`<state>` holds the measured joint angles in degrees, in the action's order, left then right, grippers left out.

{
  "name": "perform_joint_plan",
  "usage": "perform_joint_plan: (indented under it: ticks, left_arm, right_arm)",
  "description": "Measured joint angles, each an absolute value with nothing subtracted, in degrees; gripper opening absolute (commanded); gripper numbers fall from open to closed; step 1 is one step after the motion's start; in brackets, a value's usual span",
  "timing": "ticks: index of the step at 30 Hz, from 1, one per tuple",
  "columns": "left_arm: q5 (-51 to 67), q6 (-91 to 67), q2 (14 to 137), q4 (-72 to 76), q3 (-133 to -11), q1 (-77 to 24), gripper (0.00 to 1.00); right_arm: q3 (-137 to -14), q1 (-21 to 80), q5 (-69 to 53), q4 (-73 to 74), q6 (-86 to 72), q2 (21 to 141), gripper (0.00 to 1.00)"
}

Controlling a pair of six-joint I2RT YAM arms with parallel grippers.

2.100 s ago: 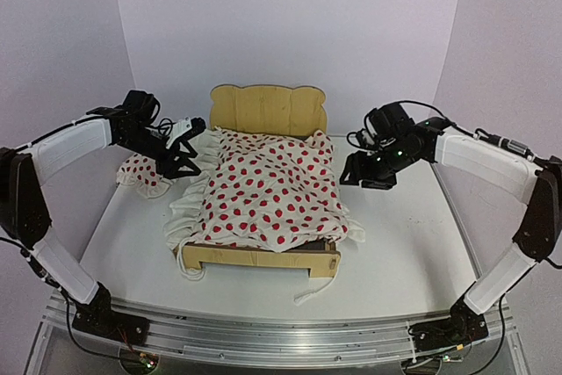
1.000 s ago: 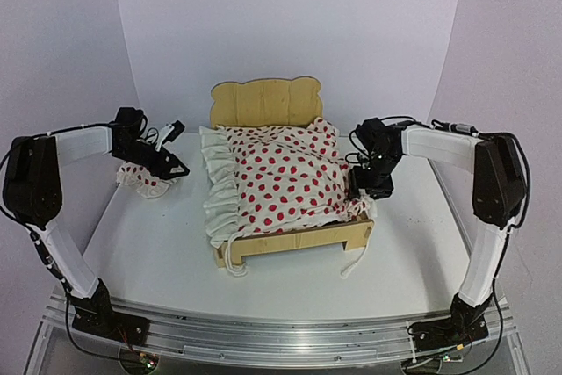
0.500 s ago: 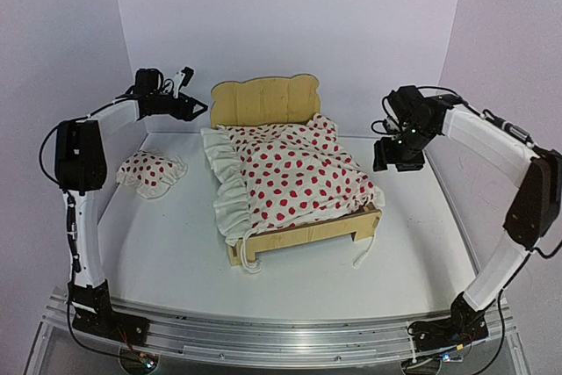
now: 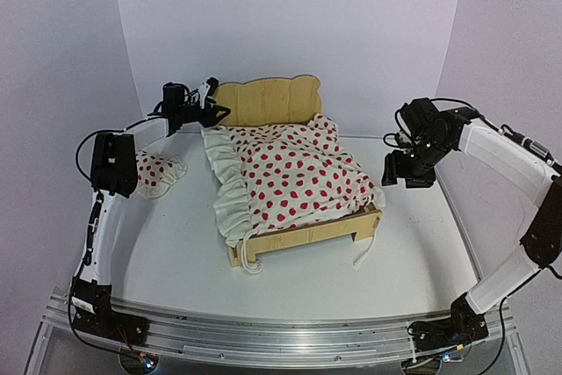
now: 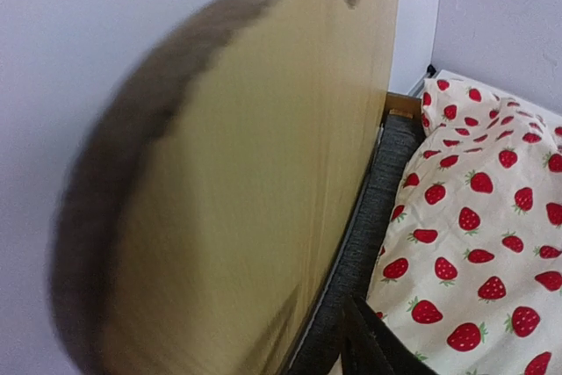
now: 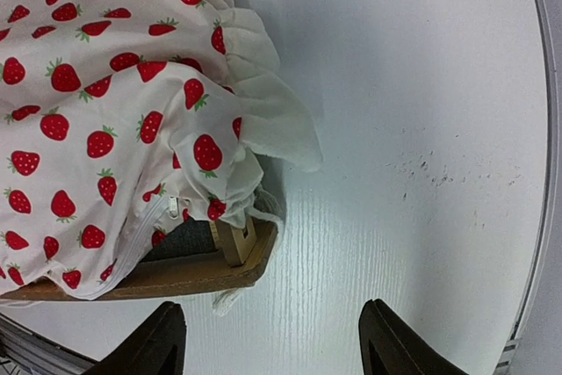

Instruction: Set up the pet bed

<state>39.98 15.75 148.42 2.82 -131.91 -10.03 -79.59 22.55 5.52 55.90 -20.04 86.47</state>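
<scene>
At the left of the overhead view the small dotted pillow (image 4: pixel 158 171) lies on the table, well apart from the bed, so that piece is not yet in place. Up and to the right of it, my left gripper (image 4: pixel 217 103) is at the left end of the headboard (image 4: pixel 268 101). My left wrist camera is filled by the blurred edge of that board, with one dark finger (image 5: pixel 373 350) at the bottom. The other finger is out of sight, but this gripper is parted; I cannot tell whether it touches the wood.

In the centre stands the pet bed (image 4: pixel 307 233), turned askew on the table with its foot swung toward the lower right. The strawberry-print blanket (image 4: pixel 299 177) covers it. Its ruffle spills over the left rail, and a corner droops past the right foot post. A strip of the grey felt base (image 5: pixel 360 243) shows bare between headboard and blanket.

At the right, my right gripper (image 4: pixel 406 171) hangs over the table just beside the bed, its fingers spread wide with nothing between them.

I judge the job as partly done: the blanket is on. The pillow has yet to go at the head, and the bed and ruffle look as if they want straightening.

The table (image 4: pixel 176 252) is white with a faint grain and a few dark specks (image 6: pixel 430 169) near its right edge. Pale lilac walls (image 4: pixel 290 15) close in three sides, and an aluminium rail (image 4: pixel 263 340) runs along the bottom.
</scene>
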Motion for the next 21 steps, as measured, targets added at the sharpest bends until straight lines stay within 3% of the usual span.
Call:
perform_joint_plan:
  ticks: [4, 7, 9, 13, 17, 21]
  left_arm:
    - [41.99, 14.74, 147.6, 6.19, -129.35, -9.23, 0.11]
    - [48.11, 16.52, 144.5, 6.33, -124.35, -8.47, 0.01]
    - [52.67, 16.95, 141.91, 4.41, -120.92, -8.25, 0.0]
    - [51.13, 16.47, 136.77, 0.62, -114.66, -8.89, 0.0]
    - [45.46, 17.64, 128.7, -1.46, -104.75, -8.82, 0.0]
    - [37.42, 17.5, 113.41, -2.66, -87.11, -7.49, 0.0]
  right_arm:
    - [-78.82, 22.55, 5.58, 55.18, -21.15, 83.68, 0.69]
    - [-77.76, 22.55, 5.61, 54.93, -21.78, 81.53, 0.69]
    - [-76.87, 22.55, 5.61, 54.82, -22.19, 80.31, 0.69]
    - [-74.97, 22.55, 5.56, 53.93, -22.93, 79.07, 0.68]
    - [-73.23, 22.59, 5.48, 52.7, -23.93, 78.94, 0.68]
    - [-72.18, 22.59, 5.26, 51.37, -25.15, 79.02, 0.68]
